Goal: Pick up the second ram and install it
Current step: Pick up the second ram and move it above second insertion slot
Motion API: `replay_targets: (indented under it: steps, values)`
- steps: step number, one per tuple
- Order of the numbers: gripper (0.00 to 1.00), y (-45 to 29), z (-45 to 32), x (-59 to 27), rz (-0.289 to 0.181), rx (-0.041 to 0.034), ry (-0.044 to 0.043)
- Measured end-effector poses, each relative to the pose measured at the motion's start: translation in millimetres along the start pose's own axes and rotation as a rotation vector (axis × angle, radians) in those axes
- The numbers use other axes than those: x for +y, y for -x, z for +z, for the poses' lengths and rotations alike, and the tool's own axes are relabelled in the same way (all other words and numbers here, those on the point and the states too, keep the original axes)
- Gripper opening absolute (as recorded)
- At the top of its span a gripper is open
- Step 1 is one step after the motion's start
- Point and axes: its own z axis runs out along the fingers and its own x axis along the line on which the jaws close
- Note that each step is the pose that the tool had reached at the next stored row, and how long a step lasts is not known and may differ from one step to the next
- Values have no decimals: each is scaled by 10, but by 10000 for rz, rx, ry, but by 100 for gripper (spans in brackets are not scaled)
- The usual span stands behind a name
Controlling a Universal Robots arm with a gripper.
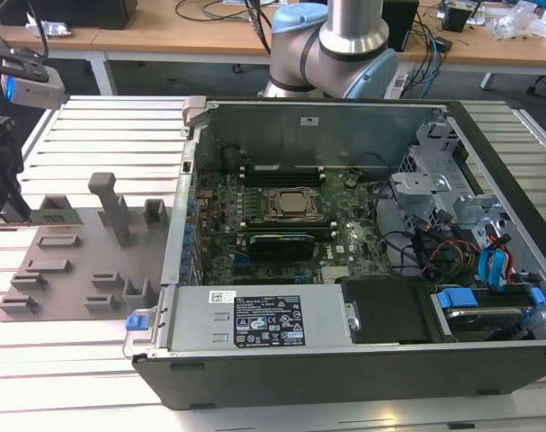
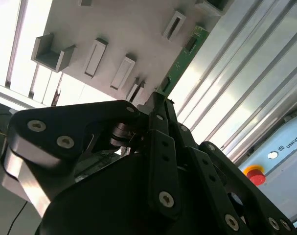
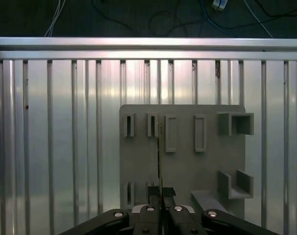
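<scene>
Grip: tool [image 3: 161, 188] clamped on end of second ram [image 2: 185, 54], held in the air above grey tray [image 3: 187, 164] on worktop [image 3: 65, 147], well apart from open case [image 1: 344, 382]. Best carried straight, level, no twisting.

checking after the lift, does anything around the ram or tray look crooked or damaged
Nothing stands out: the second ram is held in the air above the grey tray, with the gripper closed on one end.

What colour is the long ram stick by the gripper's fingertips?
Green with dark chips; the ram stick shows best in the second wrist view.
</scene>
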Motion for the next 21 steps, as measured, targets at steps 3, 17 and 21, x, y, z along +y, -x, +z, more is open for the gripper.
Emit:
replay_targets:
  steps: [3,17,21]
  values:
    - [13,2,-91,0,0,0,0]
    - [13,8,-347,2,0,-1,-1]
    - [13,9,-409,2,0,-1,-1]
